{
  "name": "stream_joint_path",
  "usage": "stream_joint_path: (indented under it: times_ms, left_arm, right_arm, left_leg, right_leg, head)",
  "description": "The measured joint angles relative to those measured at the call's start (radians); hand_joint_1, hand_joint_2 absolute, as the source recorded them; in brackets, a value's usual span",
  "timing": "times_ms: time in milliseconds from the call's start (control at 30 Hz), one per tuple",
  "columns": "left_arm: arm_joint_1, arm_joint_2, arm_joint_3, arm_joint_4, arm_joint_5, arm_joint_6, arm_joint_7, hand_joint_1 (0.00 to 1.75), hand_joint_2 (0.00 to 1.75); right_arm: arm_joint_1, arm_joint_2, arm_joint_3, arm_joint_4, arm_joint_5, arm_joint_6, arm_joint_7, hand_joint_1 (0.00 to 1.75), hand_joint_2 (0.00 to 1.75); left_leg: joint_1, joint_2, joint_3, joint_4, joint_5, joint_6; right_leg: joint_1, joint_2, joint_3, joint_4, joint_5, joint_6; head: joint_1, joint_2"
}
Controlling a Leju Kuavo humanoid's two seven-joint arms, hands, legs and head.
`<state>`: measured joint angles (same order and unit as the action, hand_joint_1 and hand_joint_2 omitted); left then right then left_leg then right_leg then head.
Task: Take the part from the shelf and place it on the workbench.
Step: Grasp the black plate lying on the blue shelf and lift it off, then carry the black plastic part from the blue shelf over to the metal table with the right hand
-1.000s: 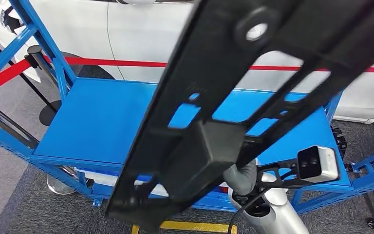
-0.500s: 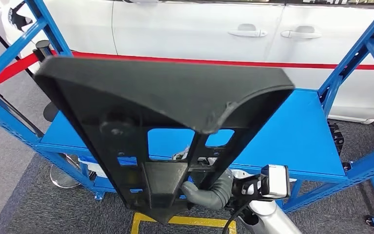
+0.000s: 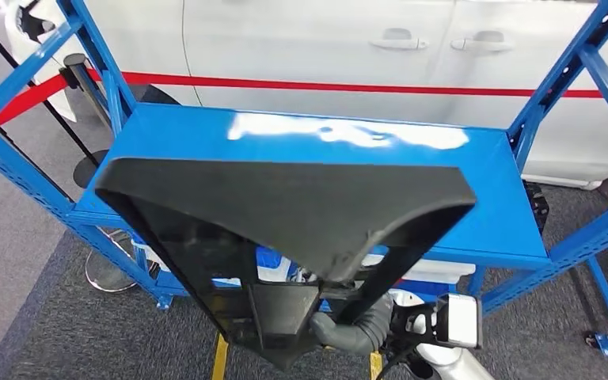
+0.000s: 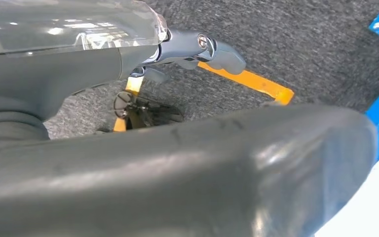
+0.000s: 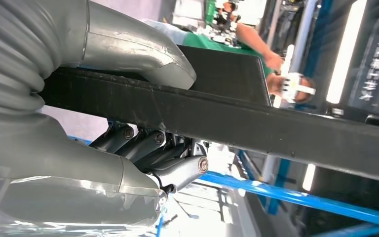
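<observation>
I see my right hand (image 3: 348, 324) clamped on the black part (image 3: 285, 214), raised tilted just in front of the blue workbench (image 3: 491, 206); my left hand's (image 4: 197, 47) grasp I cannot tell.

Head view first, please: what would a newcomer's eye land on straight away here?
The large black part, held up close to the camera and hiding much of the blue workbench behind it. The right robot hand grips its lower end, its thumb lying over the part's edge in the right wrist view. Beyond the bench stands a white car behind a red barrier tape.
</observation>
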<state>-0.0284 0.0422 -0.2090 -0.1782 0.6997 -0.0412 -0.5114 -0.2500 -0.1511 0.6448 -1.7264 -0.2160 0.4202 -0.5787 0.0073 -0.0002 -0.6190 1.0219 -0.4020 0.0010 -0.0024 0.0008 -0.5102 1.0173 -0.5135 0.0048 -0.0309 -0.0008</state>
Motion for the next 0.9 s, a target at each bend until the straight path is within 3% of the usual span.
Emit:
stream_joint_path:
  times_ms: [67, 100, 200, 233, 267, 300, 367, 433, 500, 567, 600, 633, 700, 733, 767, 800, 833, 867, 900]
  left_arm:
    - [0.003, 0.004, 0.000, 0.003, -0.001, 0.006, 0.015, 0.00, 0.00]
    - [0.005, 0.006, 0.000, 0.004, -0.002, 0.010, 0.025, 0.00, 0.00]
    - [0.008, 0.009, -0.001, 0.007, -0.006, 0.030, 0.058, 0.00, 0.00]
    - [0.008, 0.011, -0.001, 0.007, -0.006, 0.039, 0.068, 0.00, 0.00]
    - [0.008, 0.014, -0.001, 0.007, -0.007, 0.047, 0.076, 0.00, 0.00]
    - [0.008, 0.017, -0.001, 0.007, -0.007, 0.054, 0.082, 0.00, 0.00]
    - [0.008, 0.022, -0.001, 0.007, -0.007, 0.062, 0.089, 0.00, 0.00]
    - [0.006, 0.027, -0.002, 0.007, -0.009, 0.063, 0.089, 0.00, 0.00]
    - [0.004, 0.030, -0.002, 0.007, -0.011, 0.058, 0.083, 0.00, 0.00]
    - [0.004, 0.029, -0.003, 0.007, -0.013, 0.050, 0.075, 0.00, 0.00]
    - [0.004, 0.029, -0.003, 0.007, -0.014, 0.047, 0.072, 0.00, 0.00]
    - [0.004, 0.028, -0.004, 0.007, -0.016, 0.045, 0.070, 0.00, 0.00]
    - [0.003, 0.028, -0.008, 0.007, -0.018, 0.040, 0.064, 0.00, 0.00]
    - [0.003, 0.027, -0.010, 0.007, -0.019, 0.038, 0.062, 0.00, 0.00]
    - [0.004, 0.027, -0.011, 0.007, -0.019, 0.036, 0.061, 0.00, 0.00]
    - [0.004, 0.027, -0.012, 0.007, -0.019, 0.036, 0.060, 0.00, 0.00]
    - [0.004, 0.027, -0.013, 0.007, -0.019, 0.036, 0.060, 0.00, 0.00]
    - [0.004, 0.027, -0.015, 0.007, -0.019, 0.036, 0.060, 0.00, 0.00]
    - [0.004, 0.027, -0.016, 0.007, -0.019, 0.036, 0.060, 0.00, 0.00]
  right_arm:
    - [0.003, -0.001, -0.002, -0.016, 0.008, -0.009, 0.004, 1.61, 1.75]
    - [0.005, -0.002, -0.003, -0.025, 0.011, -0.012, 0.008, 1.61, 1.75]
    - [0.008, -0.006, -0.011, -0.045, 0.012, -0.021, 0.018, 1.61, 1.75]
    - [0.009, -0.010, -0.016, -0.048, 0.011, -0.023, 0.018, 1.61, 1.75]
    - [0.009, -0.015, -0.022, -0.049, 0.010, -0.024, 0.018, 1.61, 1.75]
    - [0.008, -0.020, -0.026, -0.049, 0.008, -0.024, 0.017, 1.61, 1.75]
    - [0.006, -0.029, -0.031, -0.049, 0.006, -0.022, 0.017, 1.61, 1.75]
    - [0.003, -0.032, -0.032, -0.049, 0.007, -0.022, 0.018, 1.61, 1.75]
    - [0.002, -0.033, -0.031, -0.050, 0.013, -0.025, 0.020, 1.61, 1.75]
    - [0.003, -0.033, -0.031, -0.051, 0.022, -0.030, 0.023, 1.61, 1.75]
    - [0.005, -0.033, -0.031, -0.052, 0.026, -0.033, 0.025, 1.61, 1.75]
    - [0.007, -0.033, -0.031, -0.055, 0.029, -0.037, 0.027, 1.61, 1.75]
    - [0.013, -0.033, -0.031, -0.060, 0.038, -0.044, 0.030, 1.61, 1.75]
    - [0.018, -0.033, -0.031, -0.062, 0.043, -0.045, 0.027, 1.61, 1.75]
    - [0.023, -0.033, -0.031, -0.063, 0.050, -0.046, 0.023, 1.61, 1.75]
    - [0.028, -0.033, -0.031, -0.065, 0.056, -0.046, 0.017, 1.61, 1.75]
    - [0.032, -0.033, -0.031, -0.066, 0.062, -0.046, 0.012, 1.61, 1.75]
    - [0.034, -0.033, -0.031, -0.068, 0.066, -0.046, 0.007, 1.61, 1.75]
    - [0.034, -0.033, -0.031, -0.071, 0.070, -0.046, 0.003, 1.61, 1.75]
  left_leg:
    - [0.001, -0.001, -0.009, 0.005, -0.004, -0.011]
    - [0.002, -0.002, -0.019, 0.025, -0.028, -0.015]
    - [0.005, -0.001, -0.070, 0.191, -0.165, -0.023]
    - [0.005, -0.001, -0.080, 0.249, -0.191, -0.024]
    - [0.005, -0.001, -0.075, 0.279, -0.190, -0.024]
    - [0.005, -0.001, -0.054, 0.274, -0.171, -0.023]
    - [0.002, -0.001, 0.036, 0.170, -0.122, -0.013]
    - [-0.004, -0.001, 0.133, 0.031, -0.125, 0.001]
    - [-0.012, -0.002, 0.166, -0.030, -0.136, 0.011]
    - [-0.011, 0.000, 0.155, -0.037, -0.116, 0.020]
    - [-0.008, 0.003, 0.146, -0.041, -0.103, 0.026]
    - [-0.004, 0.006, 0.135, -0.045, -0.090, 0.031]
    - [-0.002, 0.009, 0.106, -0.044, -0.065, 0.037]
    - [-0.002, 0.009, 0.090, -0.043, -0.054, 0.037]
    - [-0.002, 0.010, 0.073, -0.042, -0.044, 0.035]
    - [-0.001, 0.010, 0.056, -0.039, -0.034, 0.031]
    - [0.001, 0.010, 0.041, -0.035, -0.026, 0.027]
    - [0.002, 0.010, 0.028, -0.030, -0.020, 0.023]
    - [0.002, 0.009, 0.017, -0.023, -0.014, 0.018]
  right_leg:
    - [-0.002, -0.003, -0.012, -0.005, 0.015, -0.015]
    - [-0.004, -0.004, -0.021, -0.007, 0.024, -0.024]
    - [-0.002, -0.007, -0.060, -0.008, 0.056, -0.041]
    - [0.001, -0.007, -0.075, -0.006, 0.066, -0.042]
    - [0.003, -0.007, -0.090, -0.003, 0.076, -0.042]
    - [0.006, -0.007, -0.105, 0.000, 0.085, -0.042]
    - [0.008, -0.007, -0.131, 0.008, 0.102, -0.040]
    - [0.011, -0.008, -0.142, 0.012, 0.116, -0.032]
    - [0.008, -0.011, -0.144, 0.011, 0.132, -0.021]
    - [0.006, -0.011, -0.146, 0.008, 0.142, -0.009]
    - [0.006, -0.009, -0.153, 0.021, 0.122, -0.004]
    - [0.004, -0.006, -0.164, 0.050, 0.085, 0.002]
    - [-0.003, -0.004, -0.195, 0.162, -0.023, 0.012]
    - [-0.006, -0.004, -0.207, 0.223, -0.053, 0.017]
    - [-0.010, -0.004, -0.211, 0.270, -0.059, 0.021]
    - [-0.013, -0.004, -0.201, 0.289, -0.040, 0.024]
    - [-0.017, -0.004, -0.175, 0.273, -0.007, 0.027]
    - [-0.020, -0.004, -0.131, 0.223, 0.020, 0.028]
    - [-0.021, -0.004, -0.076, 0.150, 0.026, 0.028]
  head:
    - [0.001, 0.000]
    - [0.001, 0.000]
    - [0.000, 0.000]
    - [0.000, 0.000]
    - [0.000, 0.000]
    - [0.000, 0.000]
    - [0.000, 0.000]
    - [0.000, 0.000]
    - [0.000, 0.000]
    - [-0.001, 0.000]
    - [-0.001, 0.000]
    - [0.000, 0.000]
    - [0.000, 0.000]
    - [0.000, 0.000]
    - [0.000, 0.000]
    - [0.000, 0.000]
    - [0.000, 0.000]
    - [0.000, 0.000]
    - [0.000, 0.000]
